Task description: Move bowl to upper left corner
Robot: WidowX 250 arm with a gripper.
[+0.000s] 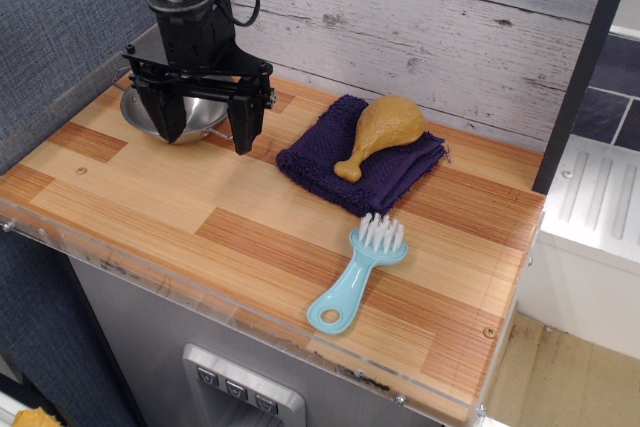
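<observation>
There is one bowl, and it sits far to the left near the back of the wood counter, close to the blue-grey panel and the white plank wall. It is shiny and made of metal. Part of the bowl is hidden, but its inside can be seen and looks empty. One black gripper hangs right in front of the bowl with its two fingers spread wide apart, holding nothing. Its tips point down at the wood just beside the bowl's front edge. To the right lies one purple cloth, folded flat. One toy chicken leg rests on top of that cloth. Nearer the front edge lies one light blue brush with white bristles, apart from the cloth.
</observation>
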